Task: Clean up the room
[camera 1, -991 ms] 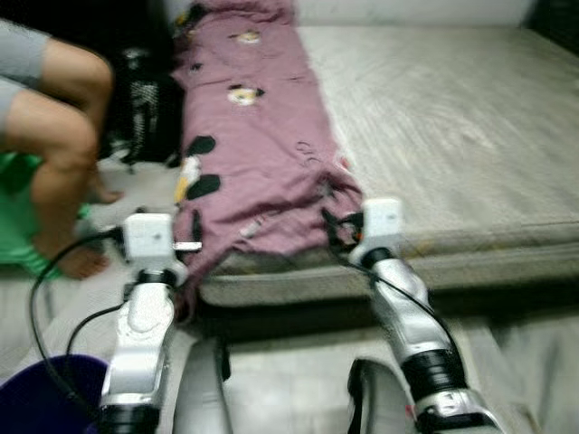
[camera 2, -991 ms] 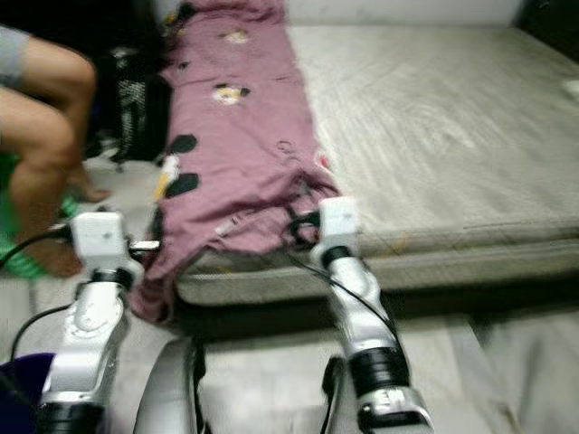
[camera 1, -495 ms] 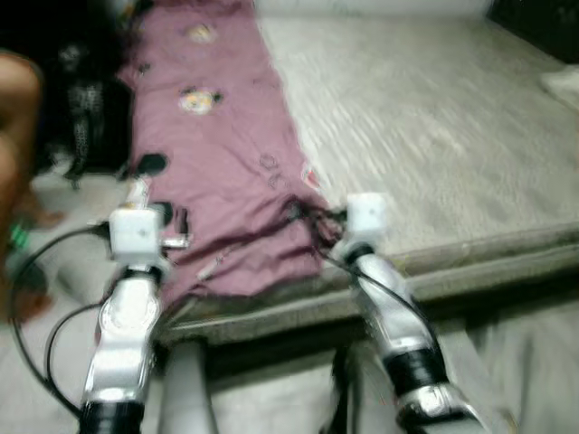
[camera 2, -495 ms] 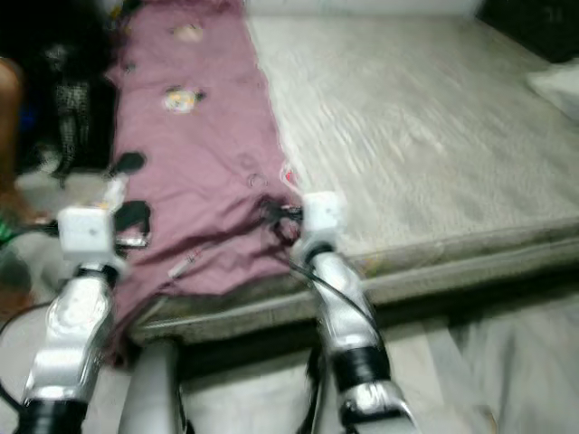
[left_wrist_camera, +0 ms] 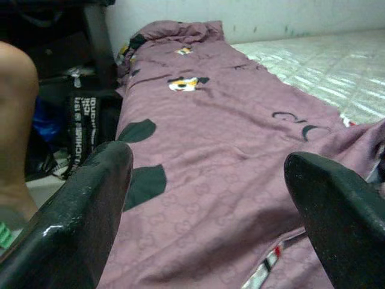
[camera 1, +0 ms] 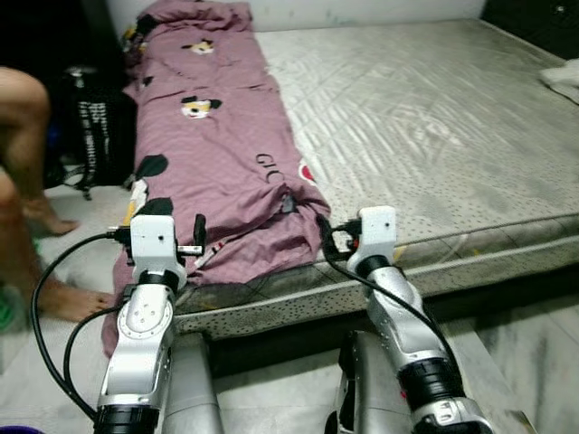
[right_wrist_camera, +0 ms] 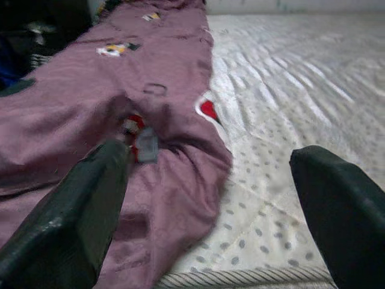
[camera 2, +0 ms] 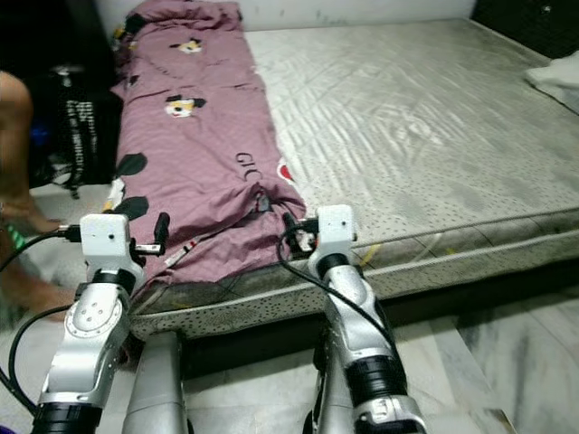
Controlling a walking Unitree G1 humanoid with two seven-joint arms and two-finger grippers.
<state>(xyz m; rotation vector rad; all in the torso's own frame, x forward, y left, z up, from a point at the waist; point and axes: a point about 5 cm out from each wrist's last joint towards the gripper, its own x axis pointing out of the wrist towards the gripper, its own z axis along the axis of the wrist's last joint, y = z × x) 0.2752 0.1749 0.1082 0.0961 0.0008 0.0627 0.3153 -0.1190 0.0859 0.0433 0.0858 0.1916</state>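
Spanning most of the scene, a grey quilted mattress lies on a low dark bed base, and everything else is placed against it. A mauve blanket printed with cartoon figures and black patches covers the mattress's left strip from the far wall to the near edge, where its bunched end droops over the side. A person's bare legs stand on the floor left of the mattress, beside a black bag with white lettering. A white cloth sits at the mattress's far right edge. The left claw hovers over the blanket's hanging near-left corner, fingers spread wide apart. The right claw hovers at the mattress's near edge, over the blanket's bunched end, fingers likewise spread, gripping nothing.
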